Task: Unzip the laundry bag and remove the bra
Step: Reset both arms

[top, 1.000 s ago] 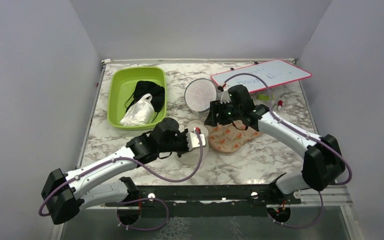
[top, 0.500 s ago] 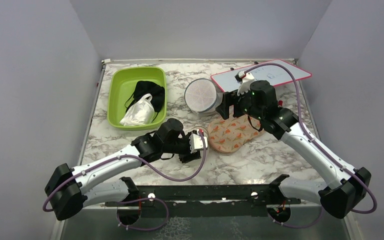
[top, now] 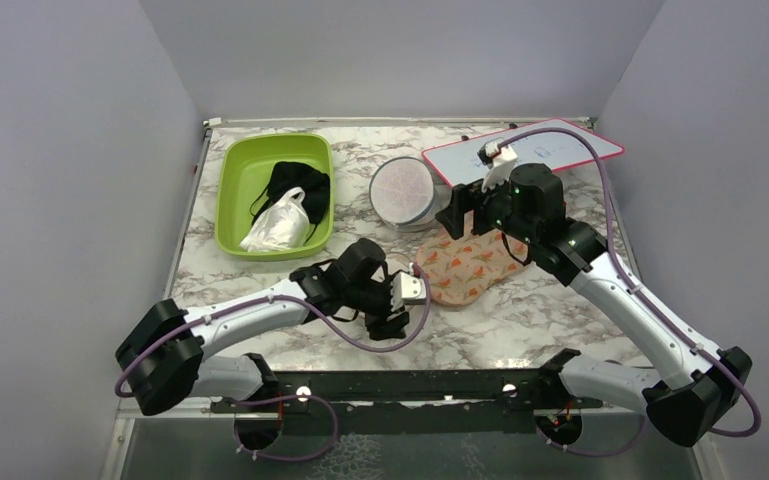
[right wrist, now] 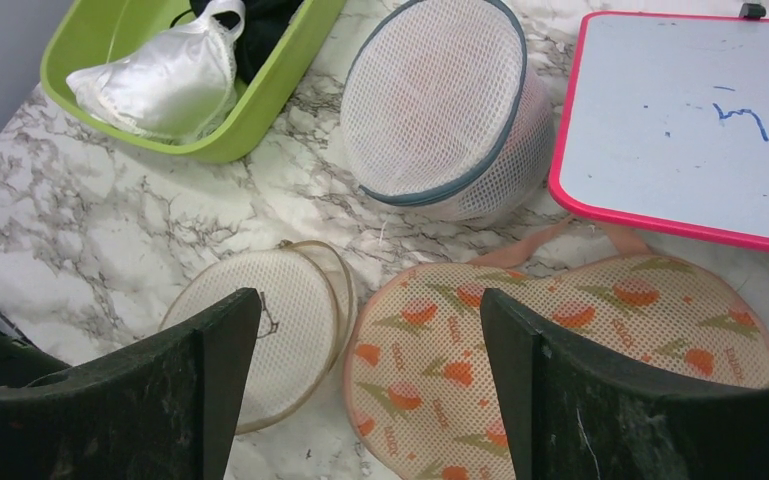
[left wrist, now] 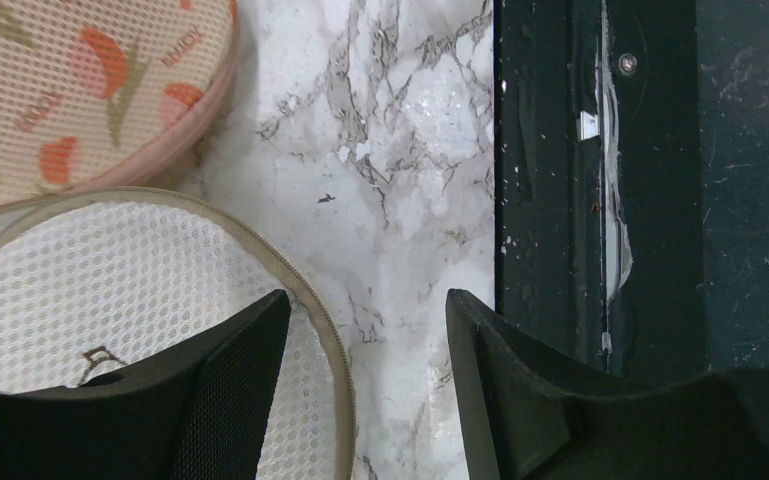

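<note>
Nearest, the left end effector (left wrist: 365,297) hangs with jaws spread over the near rim of the laundry bag (left wrist: 130,285), which lies flattened on the marble counter (top: 520,320). Beyond, the right end effector (right wrist: 370,300), also spread and empty, hovers above a floral pouch (right wrist: 560,340). Farther left, the bra (top: 297,185) lies in a green tub (top: 222,200), so removal looks done, with nothing obvious left
</note>
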You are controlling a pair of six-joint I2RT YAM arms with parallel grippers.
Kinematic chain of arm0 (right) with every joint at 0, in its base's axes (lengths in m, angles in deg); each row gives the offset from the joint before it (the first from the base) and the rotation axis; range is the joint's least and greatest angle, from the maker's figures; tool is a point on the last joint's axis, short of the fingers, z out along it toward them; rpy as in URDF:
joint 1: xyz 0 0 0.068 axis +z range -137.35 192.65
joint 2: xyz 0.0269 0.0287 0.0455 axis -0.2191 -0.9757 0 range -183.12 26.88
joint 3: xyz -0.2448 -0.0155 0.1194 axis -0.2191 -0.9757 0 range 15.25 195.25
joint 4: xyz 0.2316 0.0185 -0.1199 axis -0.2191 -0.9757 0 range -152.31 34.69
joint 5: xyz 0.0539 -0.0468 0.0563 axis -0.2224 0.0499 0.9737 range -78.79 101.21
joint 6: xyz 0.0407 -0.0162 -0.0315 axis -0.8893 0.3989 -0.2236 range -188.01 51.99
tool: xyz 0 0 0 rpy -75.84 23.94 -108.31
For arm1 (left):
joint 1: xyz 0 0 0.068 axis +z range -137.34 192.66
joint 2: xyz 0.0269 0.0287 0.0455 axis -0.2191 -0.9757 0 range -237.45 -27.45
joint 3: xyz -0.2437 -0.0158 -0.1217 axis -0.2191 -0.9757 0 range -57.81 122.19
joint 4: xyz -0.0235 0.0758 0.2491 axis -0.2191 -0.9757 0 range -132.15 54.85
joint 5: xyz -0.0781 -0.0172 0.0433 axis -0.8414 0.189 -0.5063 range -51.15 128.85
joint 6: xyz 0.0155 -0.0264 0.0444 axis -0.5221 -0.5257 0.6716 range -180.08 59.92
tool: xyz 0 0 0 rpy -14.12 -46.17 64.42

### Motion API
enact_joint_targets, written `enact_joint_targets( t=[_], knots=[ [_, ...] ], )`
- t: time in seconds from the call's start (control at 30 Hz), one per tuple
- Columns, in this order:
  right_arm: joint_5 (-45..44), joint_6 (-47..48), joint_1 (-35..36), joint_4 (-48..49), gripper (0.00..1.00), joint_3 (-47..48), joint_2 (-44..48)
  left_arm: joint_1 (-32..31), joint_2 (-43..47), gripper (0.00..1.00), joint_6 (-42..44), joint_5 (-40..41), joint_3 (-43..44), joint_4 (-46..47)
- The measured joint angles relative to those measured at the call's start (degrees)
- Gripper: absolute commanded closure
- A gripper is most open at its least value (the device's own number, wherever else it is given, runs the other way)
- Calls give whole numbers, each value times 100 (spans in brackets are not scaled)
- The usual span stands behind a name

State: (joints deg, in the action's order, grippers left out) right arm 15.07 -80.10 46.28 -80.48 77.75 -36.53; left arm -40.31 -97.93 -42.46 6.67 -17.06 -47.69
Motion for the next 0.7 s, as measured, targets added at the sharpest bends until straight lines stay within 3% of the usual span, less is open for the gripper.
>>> enact_joint_targets(
  t=[0.37, 0.53, 0.7],
  knots=[
    [2, -4, 0, 87, 19, -221, 195, -2, -667, 42, -151, -162, 0, 79],
    [4, 0, 0, 122, 18, -343, 348, 0, -310, 30, -190, -4, 0, 116],
    [7, 24, 0, 125, 16, -345, 389, 127, 496, 2, -308, 92, -70, 481]
  ],
)
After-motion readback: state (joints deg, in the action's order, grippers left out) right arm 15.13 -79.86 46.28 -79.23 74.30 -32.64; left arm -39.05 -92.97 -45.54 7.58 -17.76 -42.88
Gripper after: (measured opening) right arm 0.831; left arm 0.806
